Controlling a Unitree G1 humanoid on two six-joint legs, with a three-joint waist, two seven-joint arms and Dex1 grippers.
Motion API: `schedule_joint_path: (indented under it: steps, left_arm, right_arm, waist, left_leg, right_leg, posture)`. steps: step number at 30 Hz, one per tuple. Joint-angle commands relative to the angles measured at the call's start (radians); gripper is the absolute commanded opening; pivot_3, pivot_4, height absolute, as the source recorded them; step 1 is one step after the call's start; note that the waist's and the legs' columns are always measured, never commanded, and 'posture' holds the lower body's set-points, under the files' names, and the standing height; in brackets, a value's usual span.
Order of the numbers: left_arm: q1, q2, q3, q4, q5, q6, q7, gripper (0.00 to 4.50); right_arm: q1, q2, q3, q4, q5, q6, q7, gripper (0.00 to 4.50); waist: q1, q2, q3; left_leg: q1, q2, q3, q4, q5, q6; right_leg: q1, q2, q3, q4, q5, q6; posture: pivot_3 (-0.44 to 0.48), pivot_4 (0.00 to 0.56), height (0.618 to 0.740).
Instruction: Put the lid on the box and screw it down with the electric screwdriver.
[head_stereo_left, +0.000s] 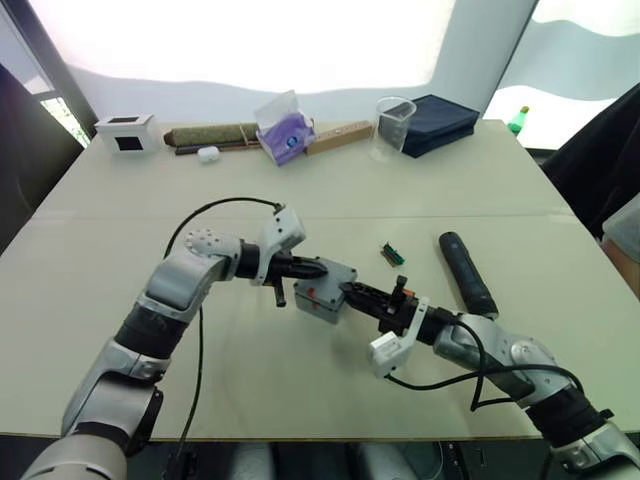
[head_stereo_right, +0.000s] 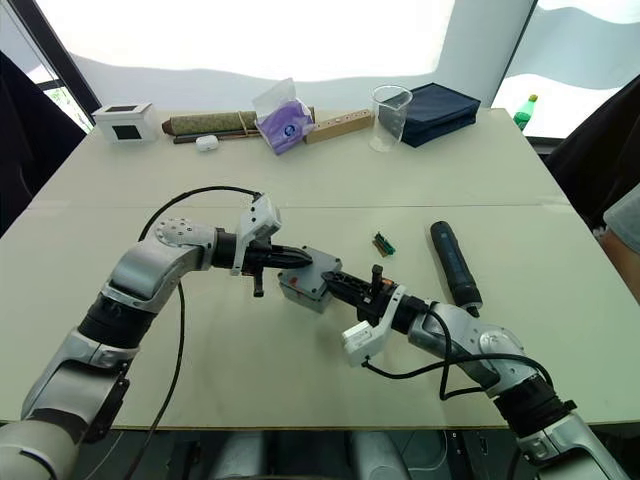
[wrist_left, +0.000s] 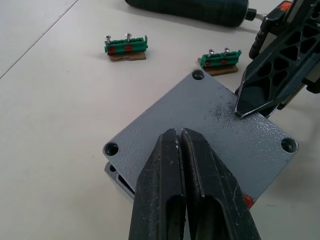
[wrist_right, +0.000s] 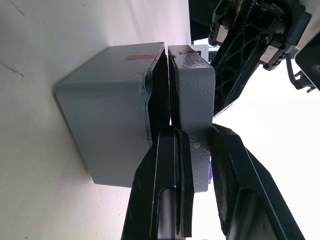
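We see the lid (wrist_left: 200, 125) lying on the box (head_stereo_left: 325, 290) near the middle of the table (head_stereo_left: 300, 390), slightly skewed so a box corner peeks out beneath one edge, with a gap between lid and box on the right gripper's side. The box's red-marked side faces the robot. Our left gripper (head_stereo_left: 315, 268) rests on the lid's top with its fingers pressed together, holding nothing. Our right gripper (head_stereo_left: 352, 290) comes in from the opposite side and pinches the lid's edge, one finger (wrist_right: 165, 190) slid into the gap beneath it and the other above. To the right, well apart, the electric screwdriver (head_stereo_left: 466, 272) lies flat, its long axis running away from the robot. Two small green terminal strips (wrist_left: 126, 46) lie between it and the box.
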Motion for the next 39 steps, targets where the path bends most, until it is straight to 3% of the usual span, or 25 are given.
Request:
schedule_joint_path:
  steps: [1,3,9,25,34,37,39]
  left_arm:
    - [0.026,0.013,-0.036,-0.013,0.018,0.015,-0.015,0.0]
    - [0.03,0.012,-0.044,-0.007,0.033,0.018,-0.001,0.0]
    - [0.031,0.008,-0.059,-0.003,0.054,0.03,0.019,0.0]
    - [0.039,0.022,-0.097,0.059,0.125,-0.039,0.032,0.0]
    - [0.045,0.029,-0.089,0.045,0.105,-0.054,-0.007,0.0]
    - [0.046,0.031,-0.089,0.041,0.108,-0.053,-0.012,0.0]
    - [0.046,0.03,-0.089,0.047,0.119,-0.06,-0.003,0.0]
  right_arm:
    - [0.023,-0.014,0.021,0.037,-0.02,0.007,0.021,1.63]
    - [0.016,-0.014,0.015,0.05,-0.021,0.015,0.017,2.4]
    - [0.008,-0.015,0.006,0.059,-0.014,0.028,0.018,2.4]
    - [0.038,-0.032,-0.018,-0.038,0.051,0.039,0.082,2.4]
    - [0.053,-0.037,-0.04,-0.058,0.077,0.05,0.107,2.4]
    - [0.059,-0.036,-0.048,-0.068,0.089,0.056,0.11,1.65]
    - [0.063,-0.036,-0.053,-0.074,0.094,0.062,0.114,0.84]
  waist:
    - [0.0,0.0,0.0]
    - [0.0,-0.001,-0.001]
    - [-0.001,-0.001,-0.001]
    - [-0.001,-0.001,-0.001]
    - [-0.001,-0.001,-0.001]
    - [-0.001,-0.001,-0.001]
    - [-0.001,-0.001,-0.001]
  left_leg:
    - [0.0,0.0,0.0,0.0,0.0,0.0]
    - [0.002,0.0,0.0,0.0,0.0,0.0]
    - [0.014,0.0,0.0,-0.001,-0.002,0.004]
    - [0.014,0.0,0.0,-0.001,-0.002,0.004]
    - [0.014,0.0,0.0,-0.002,-0.002,0.004]
    - [0.014,0.0,0.0,-0.002,-0.002,0.004]
    - [0.014,0.0,0.0,-0.002,-0.002,0.004]
  right_leg:
    - [0.0,0.0,0.0,0.0,0.0,0.0]
    - [0.002,0.0,0.0,0.0,0.0,0.0]
    - [0.014,0.0,0.0,-0.003,0.0,0.0]
    - [0.014,0.0,0.001,-0.003,0.0,0.0]
    - [0.014,0.0,0.001,-0.003,0.0,0.0]
    - [0.014,0.0,0.001,-0.004,0.0,0.0]
    - [0.014,0.0,0.001,-0.004,0.0,0.0]
  posture:
    - [0.0,0.15,0.74]
    - [0.0,0.15,0.74]
    - [0.0,0.15,0.74]
    - [0.0,0.15,0.74]
    - [0.0,0.15,0.74]
    - [0.0,0.15,0.74]
    - [0.0,0.15,0.74]
